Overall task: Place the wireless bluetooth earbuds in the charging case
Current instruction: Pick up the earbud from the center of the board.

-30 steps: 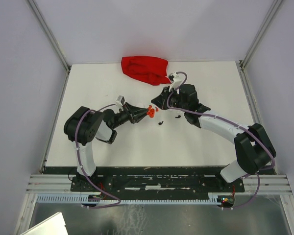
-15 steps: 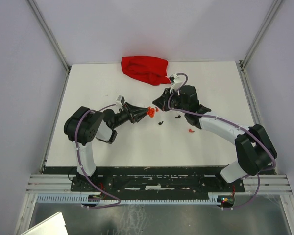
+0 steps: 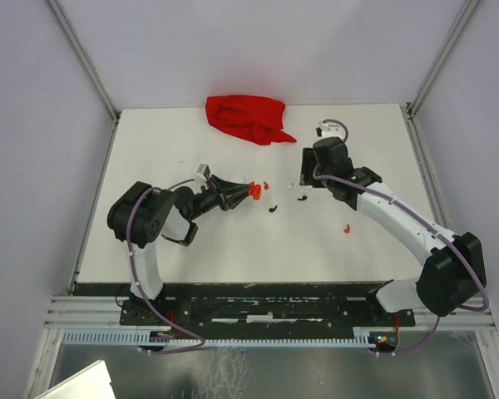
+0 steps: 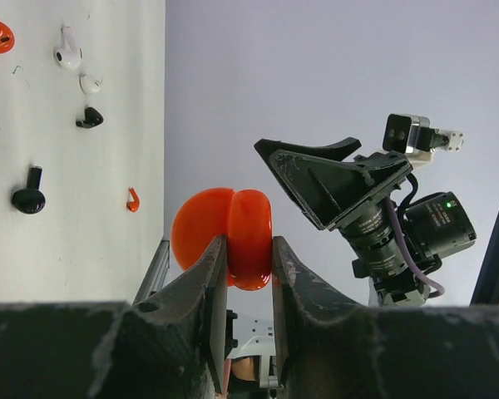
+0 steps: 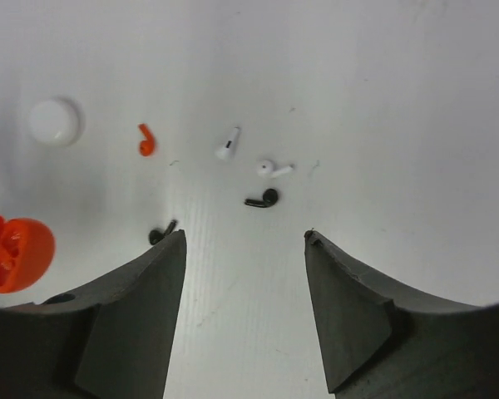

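Note:
My left gripper [image 3: 243, 193] is shut on the orange-red charging case [image 3: 254, 191], held off the table with its two halves apart [image 4: 233, 237]. The case [image 5: 15, 253] shows its inside in the right wrist view. My right gripper [image 3: 306, 172] stands open and empty [image 5: 245, 237] over the loose earbuds. Ahead of it lie a red earbud [image 5: 145, 140], two white ones [image 5: 227, 145] [image 5: 272, 169] and two black ones [image 5: 262, 199] [image 5: 160, 233]. Another red earbud [image 3: 345, 228] lies on the table under the right forearm.
A crumpled red cloth [image 3: 245, 116] lies at the back of the white table [image 3: 191, 241]. A round white case [image 5: 56, 121] rests beyond the earbuds. Metal frame posts stand at the table's back corners.
My right gripper has opened and drawn back to the right, away from the case. A red earbud has appeared on the table and slid right. The left arm has held still.

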Robot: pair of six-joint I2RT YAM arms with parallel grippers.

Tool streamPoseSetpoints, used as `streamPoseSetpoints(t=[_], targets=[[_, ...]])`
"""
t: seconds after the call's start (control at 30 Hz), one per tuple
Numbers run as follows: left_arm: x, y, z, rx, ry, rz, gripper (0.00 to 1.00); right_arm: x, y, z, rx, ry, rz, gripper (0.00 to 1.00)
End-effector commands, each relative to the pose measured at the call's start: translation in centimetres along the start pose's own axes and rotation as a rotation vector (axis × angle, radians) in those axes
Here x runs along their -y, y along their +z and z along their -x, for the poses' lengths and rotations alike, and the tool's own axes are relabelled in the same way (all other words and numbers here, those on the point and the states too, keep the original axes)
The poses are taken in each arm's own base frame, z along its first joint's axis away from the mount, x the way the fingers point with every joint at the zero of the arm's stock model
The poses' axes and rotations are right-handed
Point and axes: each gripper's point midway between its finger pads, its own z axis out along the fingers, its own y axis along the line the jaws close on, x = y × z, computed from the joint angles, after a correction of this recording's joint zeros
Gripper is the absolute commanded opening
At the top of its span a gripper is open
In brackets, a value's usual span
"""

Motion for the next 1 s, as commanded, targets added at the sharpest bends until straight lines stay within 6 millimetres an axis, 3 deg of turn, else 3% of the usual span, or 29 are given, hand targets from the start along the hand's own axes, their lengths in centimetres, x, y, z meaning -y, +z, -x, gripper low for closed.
streamPoseSetpoints(t=[0.0, 0.13, 0.43, 0.6, 0.83, 0.97], targets=[[4.9, -0.7, -1.2, -0.022, 0.174, -0.187, 0.03, 5.1, -2.5, -2.5, -0.13, -0.072, -0.235, 0.68], [4.9, -0.7, -1.3, -0.033, 0.182, -0.188, 0.03, 7.0, -2.6, -5.5, -0.136, -0.001, -0.249, 0.7], [4.8, -1.1, -2.0, -0.052, 0.195, -0.182, 0.03, 10.1, -2.9, -8.9, -0.216, 0.032, -0.338, 0.7], [4.9, -1.3, -2.3, -0.058, 0.202, -0.183, 0.03, 10.6, -2.5, -10.3, -0.241, 0.075, -0.342, 0.7], [4.7, -1.3, -2.2, -0.06, 0.202, -0.179, 0.03, 11.2, -1.5, -12.5, -0.285, 0.171, -0.324, 0.85], [4.4, -1.2, -2.2, -0.062, 0.199, -0.174, 0.03, 11.6, -1.2, -13.3, -0.297, 0.239, -0.308, 0.87]])
